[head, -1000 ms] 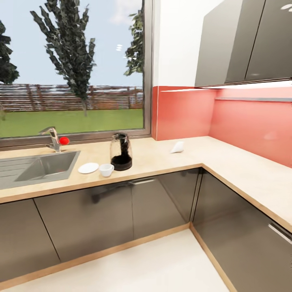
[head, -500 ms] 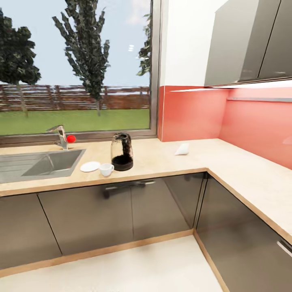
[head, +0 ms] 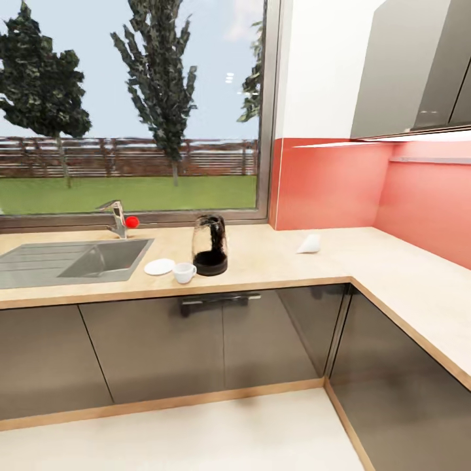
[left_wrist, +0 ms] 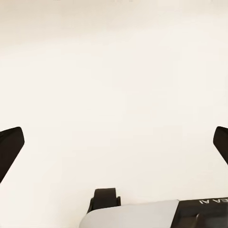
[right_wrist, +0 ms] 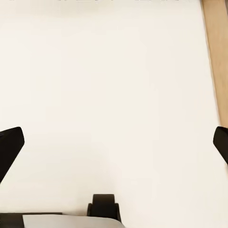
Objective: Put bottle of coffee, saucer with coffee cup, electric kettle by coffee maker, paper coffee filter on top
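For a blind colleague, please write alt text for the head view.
A light wood kitchen countertop under a window holds a glass electric kettle, with a white coffee cup and saucer side by side next to it. A sink lies further left, and a paper coffee filter lies near the red wall corner.

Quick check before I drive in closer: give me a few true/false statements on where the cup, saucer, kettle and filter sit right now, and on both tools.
1. The coffee cup sits on the saucer. False: it stands on the kitchen countertop beside the saucer.
2. The electric kettle stands upright on the countertop, next to the cup. True.
3. The paper coffee filter lies inside the sink. False: it lies on the countertop near the red wall panel.
4. The left tool is open and holds nothing. True.
5. The right tool grips the saucer. False: its fingers are spread wide with nothing between them.
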{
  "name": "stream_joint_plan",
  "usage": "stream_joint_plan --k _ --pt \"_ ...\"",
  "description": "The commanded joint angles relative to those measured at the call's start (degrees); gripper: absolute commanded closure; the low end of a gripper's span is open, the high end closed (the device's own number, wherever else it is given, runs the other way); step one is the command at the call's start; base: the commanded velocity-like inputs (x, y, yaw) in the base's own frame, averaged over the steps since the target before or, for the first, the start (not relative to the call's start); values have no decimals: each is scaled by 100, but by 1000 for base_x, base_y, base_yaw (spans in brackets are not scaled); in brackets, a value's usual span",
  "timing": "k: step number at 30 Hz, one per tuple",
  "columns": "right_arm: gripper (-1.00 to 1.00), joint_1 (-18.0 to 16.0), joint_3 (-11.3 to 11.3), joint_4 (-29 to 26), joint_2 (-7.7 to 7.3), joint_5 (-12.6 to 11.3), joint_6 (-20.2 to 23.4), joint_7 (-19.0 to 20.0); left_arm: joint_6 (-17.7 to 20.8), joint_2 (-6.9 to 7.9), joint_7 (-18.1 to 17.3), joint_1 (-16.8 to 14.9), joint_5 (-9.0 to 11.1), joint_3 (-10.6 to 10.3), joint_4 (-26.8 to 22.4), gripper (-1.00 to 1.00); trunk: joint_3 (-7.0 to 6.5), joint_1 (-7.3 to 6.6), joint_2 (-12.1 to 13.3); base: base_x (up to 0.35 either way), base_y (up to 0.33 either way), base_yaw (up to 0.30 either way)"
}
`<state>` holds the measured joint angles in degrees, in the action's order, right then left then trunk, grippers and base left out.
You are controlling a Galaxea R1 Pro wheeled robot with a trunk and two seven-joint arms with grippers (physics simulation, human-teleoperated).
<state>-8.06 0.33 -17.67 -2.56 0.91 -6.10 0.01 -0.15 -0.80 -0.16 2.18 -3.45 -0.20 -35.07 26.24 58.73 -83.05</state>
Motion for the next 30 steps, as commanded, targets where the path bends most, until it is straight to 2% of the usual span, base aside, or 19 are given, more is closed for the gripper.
stream_joint_plan --k 1,7,8,11,14,16,18,19,21,22,26,29,30 --pt "-100 -3 2 3 1 8 -18 0 -2 0 -2 2 -35 5 -9 -100 5 0 -3 12 -11 3" --pt "-100 -33 -13 -152 -4 -12 -14 15 -2 -1 3 2 -25 15 -13 -100 5 0 -3 3 -3 1" --pt "-100 -48 -18 -911 3 -47 -10 19 -2 -7 -1 2 -21 15 -28 -100 5 0 -3 0 0 0" --pt "-100 -44 -17 -1331 7 -52 -16 59 -4 -8 -1 2 -17 22 -31 -100 5 0 -3 0 0 0" --pt "-100 -24 -32 -2384 -9 -63 121 742 -4 1 -2 2 -9 78 -29 -100 5 0 -3 0 0 0" --pt "-100 -13 -36 -2747 -6 -62 288 1072 -7 2 -2 2 -8 95 -28 -100 5 0 -3 0 0 0" --pt "-100 -6 -38 -3100 -7 -60 519 1349 -8 2 -2 2 -7 103 -27 -100 5 0 -3 0 0 0" --pt "-100 -2 -44 -3422 -9 -60 785 1543 -8 1 -2 2 -7 103 -27 -100 5 0 -3 0 0 0" --pt "-100 1 -50 -3739 -19 -66 1027 1673 -6 1 -2 2 -7 99 -27 -100 5 0 -3 0 0 0" --pt "-100 4 -54 -4256 -28 -72 1342 1791 -6 -3 -2 2 -6 100 -25 -100 5 0 -3 0 0 0" --pt "-100 -21 -52 -5115 -6 -73 1909 1874 -9 -6 -2 2 -6 103 -23 -100 5 0 -3 0 0 0" --pt "-100 -214 -53 -6020 -3 -69 2602 1896 -10 -6 -2 2 -6 98 -25 -100 5 0 -3 0 0 0" --pt "-100 -508 -63 -6336 -22 -66 2972 1901 -11 -6 -2 2 -6 95 -26 -100 5 0 -3 0 0 0"
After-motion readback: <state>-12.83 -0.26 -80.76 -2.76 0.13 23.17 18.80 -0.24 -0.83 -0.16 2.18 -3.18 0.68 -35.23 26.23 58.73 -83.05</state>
